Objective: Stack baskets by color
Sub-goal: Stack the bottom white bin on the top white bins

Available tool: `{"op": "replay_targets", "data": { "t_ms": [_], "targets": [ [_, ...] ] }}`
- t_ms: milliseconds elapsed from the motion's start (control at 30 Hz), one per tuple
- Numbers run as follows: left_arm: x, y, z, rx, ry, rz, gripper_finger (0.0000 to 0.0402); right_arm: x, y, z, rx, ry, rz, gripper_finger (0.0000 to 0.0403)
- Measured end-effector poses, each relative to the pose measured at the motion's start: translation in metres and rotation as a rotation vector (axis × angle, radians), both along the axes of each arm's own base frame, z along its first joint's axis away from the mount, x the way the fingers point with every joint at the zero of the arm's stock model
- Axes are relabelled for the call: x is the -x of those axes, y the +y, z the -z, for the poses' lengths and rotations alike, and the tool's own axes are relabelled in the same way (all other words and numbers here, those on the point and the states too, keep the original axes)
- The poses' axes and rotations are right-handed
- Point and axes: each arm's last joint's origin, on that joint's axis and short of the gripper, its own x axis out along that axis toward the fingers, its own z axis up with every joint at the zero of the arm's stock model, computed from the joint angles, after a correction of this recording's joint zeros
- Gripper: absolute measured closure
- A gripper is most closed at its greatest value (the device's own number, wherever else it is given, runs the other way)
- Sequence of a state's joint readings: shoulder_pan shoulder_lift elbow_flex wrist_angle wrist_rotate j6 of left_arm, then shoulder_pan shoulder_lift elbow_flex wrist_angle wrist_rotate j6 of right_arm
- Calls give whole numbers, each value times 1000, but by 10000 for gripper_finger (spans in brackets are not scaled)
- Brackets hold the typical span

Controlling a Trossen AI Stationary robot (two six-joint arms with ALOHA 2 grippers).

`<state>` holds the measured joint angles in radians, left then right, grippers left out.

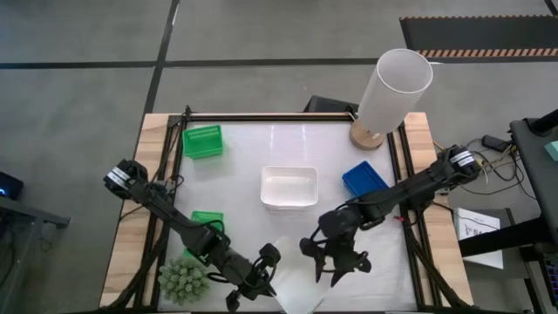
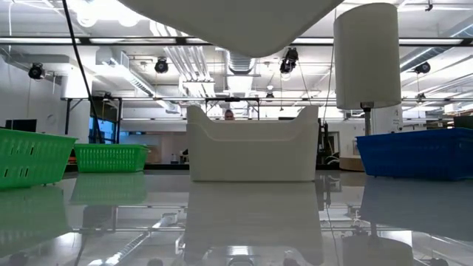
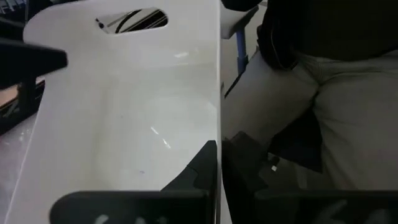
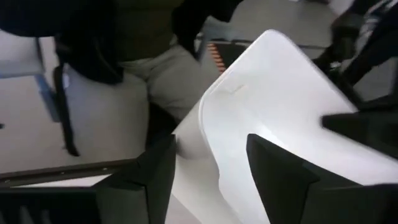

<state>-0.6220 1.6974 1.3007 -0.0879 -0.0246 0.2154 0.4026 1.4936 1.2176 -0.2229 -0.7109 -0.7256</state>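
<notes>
High view: both grippers sit at the worktop's (image 1: 261, 139) near edge around a white basket (image 4: 298, 118), left gripper (image 1: 261, 277) with jaws shut, right gripper (image 4: 208, 171) jaws about half open astride its rim, while another white basket (image 1: 289, 187) lies mid-worktop, green baskets (image 1: 202, 141) left, blue basket (image 1: 365, 179) right.

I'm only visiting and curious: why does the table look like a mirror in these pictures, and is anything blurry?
Low view: the glossy table mirrors the white basket and ceiling lights; a pale shape fills the top edge, too close to make out. High view: soft glare on the table around the white basket. Wrist views: a white basket up close looks smeared, a person behind it.
</notes>
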Motion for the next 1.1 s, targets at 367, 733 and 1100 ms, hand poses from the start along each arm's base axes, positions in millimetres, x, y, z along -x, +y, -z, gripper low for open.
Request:
{"op": "replay_targets", "data": {
  "t_ms": [367,733,1100],
  "targets": [
    [1,0,1,32,33,-22,401,-14,8,-2,18,54,-112,359],
    [-2,7,-3,70,48,-76,399,-11,7,-3,56,54,-147,390],
    [2,22,-11,10,47,-190,263,-11,4,-1,85,74,-112,393]
  ]
}}
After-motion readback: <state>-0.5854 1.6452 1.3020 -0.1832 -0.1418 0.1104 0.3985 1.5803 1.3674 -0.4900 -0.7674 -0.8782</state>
